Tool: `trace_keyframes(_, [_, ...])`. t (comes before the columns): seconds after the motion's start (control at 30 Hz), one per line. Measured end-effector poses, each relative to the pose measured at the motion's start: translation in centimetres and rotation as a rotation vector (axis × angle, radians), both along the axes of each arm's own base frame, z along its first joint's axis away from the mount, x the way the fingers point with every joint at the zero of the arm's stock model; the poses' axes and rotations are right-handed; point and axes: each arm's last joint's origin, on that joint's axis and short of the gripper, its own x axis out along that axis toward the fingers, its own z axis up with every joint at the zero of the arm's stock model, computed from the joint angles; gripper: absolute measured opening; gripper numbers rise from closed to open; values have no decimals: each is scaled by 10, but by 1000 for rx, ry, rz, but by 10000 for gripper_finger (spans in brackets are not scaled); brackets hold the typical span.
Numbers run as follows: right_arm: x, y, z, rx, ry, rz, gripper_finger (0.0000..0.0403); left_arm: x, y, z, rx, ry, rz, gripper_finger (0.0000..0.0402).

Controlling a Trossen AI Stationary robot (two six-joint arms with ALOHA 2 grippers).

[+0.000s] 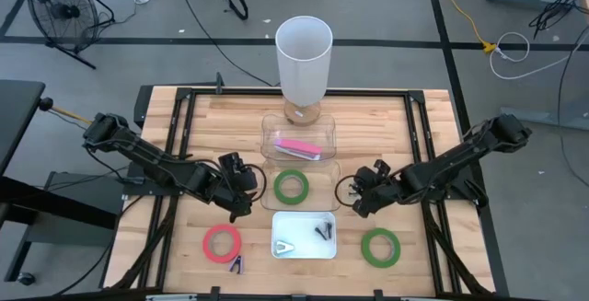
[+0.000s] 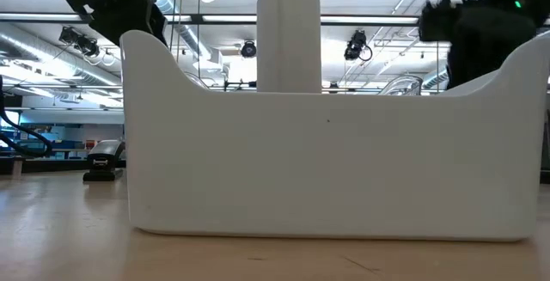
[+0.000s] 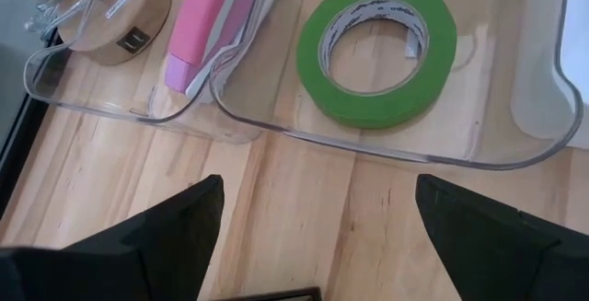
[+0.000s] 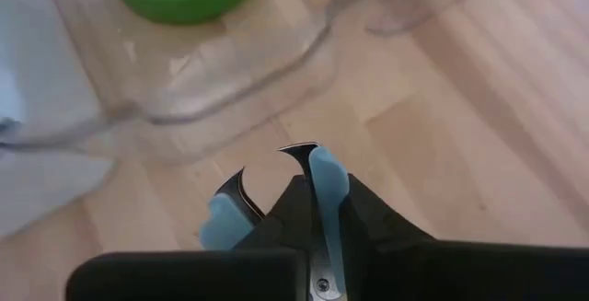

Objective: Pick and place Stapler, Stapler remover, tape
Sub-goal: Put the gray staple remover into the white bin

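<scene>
High view shows your right end effector [image 1: 366,193] hovering just right of the clear tray, clamped on a blue staple remover [image 4: 317,191]. The grip looks thin and off-centre, so you risk it twisting or dropping short of a tray, or clipping the clear wall on the way in. Your left end effector [image 1: 241,191] waits open and empty, left of the same tray. The far clear tray [image 1: 272,128] holds the pink stapler [image 1: 301,149]. The clear tray [image 1: 267,202] nearer you holds one green tape roll [image 1: 291,186]. The white tray [image 1: 327,251] holds small dark and metal pieces. A red tape roll [image 1: 222,243] and another green roll [image 1: 379,247] lie loose on the desk [image 1: 414,126].
</scene>
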Motion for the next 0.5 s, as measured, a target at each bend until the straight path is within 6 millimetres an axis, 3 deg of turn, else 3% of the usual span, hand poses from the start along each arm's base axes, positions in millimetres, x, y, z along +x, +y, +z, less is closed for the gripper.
trace_keyframes(0.3, [23,16,65,108,-86,158,19,1,0,0,-3,-9,-3,362])
trace_keyframes(0.5, [30,32,84,190,-210,248,19,1,0,1,-3,-10,-3,362])
